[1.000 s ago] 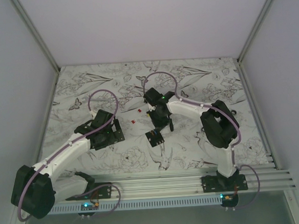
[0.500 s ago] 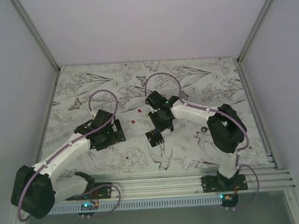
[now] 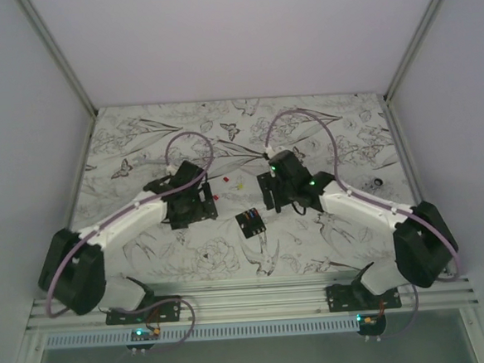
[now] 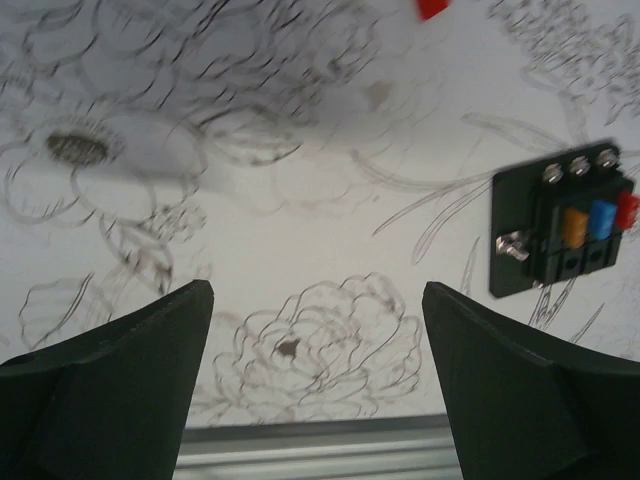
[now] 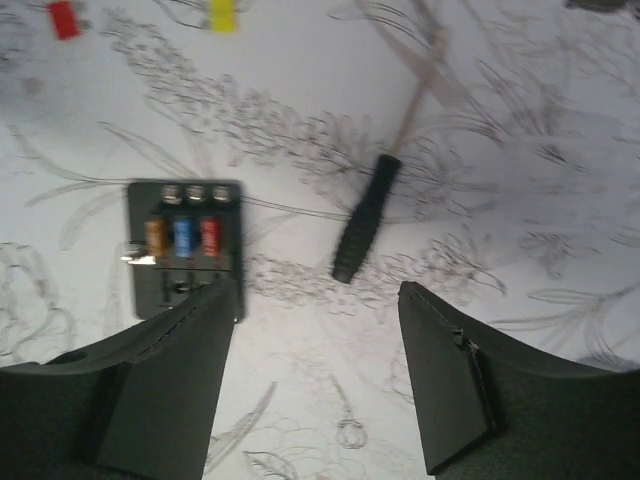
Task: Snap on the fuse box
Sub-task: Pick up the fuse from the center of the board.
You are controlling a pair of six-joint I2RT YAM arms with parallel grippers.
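Observation:
The fuse box [image 3: 251, 222] lies flat on the flower-print table between the two arms, showing orange, blue and red fuses. In the left wrist view the fuse box [image 4: 563, 232] sits off to the right, outside my open left gripper [image 4: 315, 292], which has only bare table between its fingers. In the right wrist view the fuse box [image 5: 185, 246] lies by the left fingertip of my right gripper [image 5: 315, 292], which is open and holds nothing. From above, the left gripper [image 3: 194, 211] is left of the box and the right gripper [image 3: 278, 197] is just right of it and behind.
A thin black stick-like tool [image 5: 362, 230] lies on the table ahead of the right gripper. Loose fuses lie behind the box: a red fuse [image 5: 63, 18], a yellow fuse [image 5: 222, 15] and another red piece [image 4: 432, 8]. A metal rail [image 3: 258, 292] runs along the near edge.
The right gripper has gone from shut to open and drawn away to the right of the fuse box. The left arm has swung right, closer to the box.

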